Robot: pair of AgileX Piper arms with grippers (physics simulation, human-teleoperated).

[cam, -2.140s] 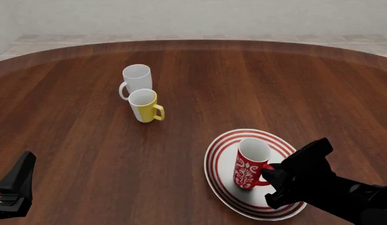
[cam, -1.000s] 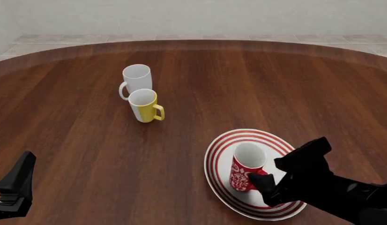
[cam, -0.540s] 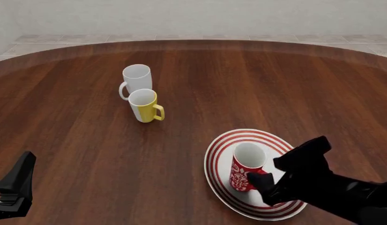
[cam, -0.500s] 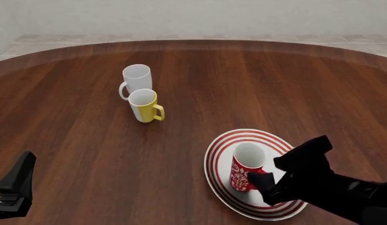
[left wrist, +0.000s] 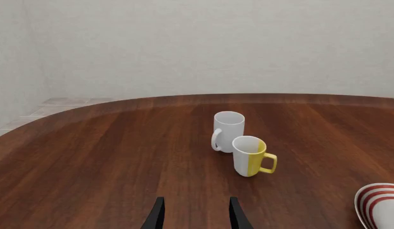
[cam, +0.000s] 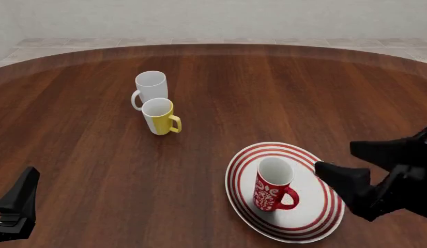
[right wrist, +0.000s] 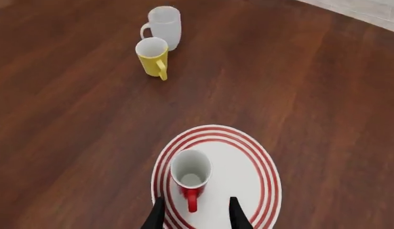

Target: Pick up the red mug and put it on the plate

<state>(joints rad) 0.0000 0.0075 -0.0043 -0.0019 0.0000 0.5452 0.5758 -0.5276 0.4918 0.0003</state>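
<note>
A round, dark brown wooden desk (cam: 82, 155) carries a plain white mug (cam: 150, 89) touching a yellow-and-white mug (cam: 159, 117), and well apart, a large white red-ringed plate (cam: 317, 212).

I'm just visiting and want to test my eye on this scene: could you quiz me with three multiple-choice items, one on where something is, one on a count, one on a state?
1. Where does the red mug stand?
A. On the plate
B. Beside the yellow mug
C. On the bare wood near the left tool

2. How many mugs are on the table in all?
A. Two
B. Three
C. Four

3. What is the right tool doing?
A. Clamped on the mug's handle
B. Open, apart from the mug
C. Lifting the plate

Answers:
1. A: the red mug sits upright inside the red rings of the plate.
2. B: the red one, the yellow mug and the white mug.
3. B: the right tool shows spread fingers with a gap to the mug's handle.
</note>
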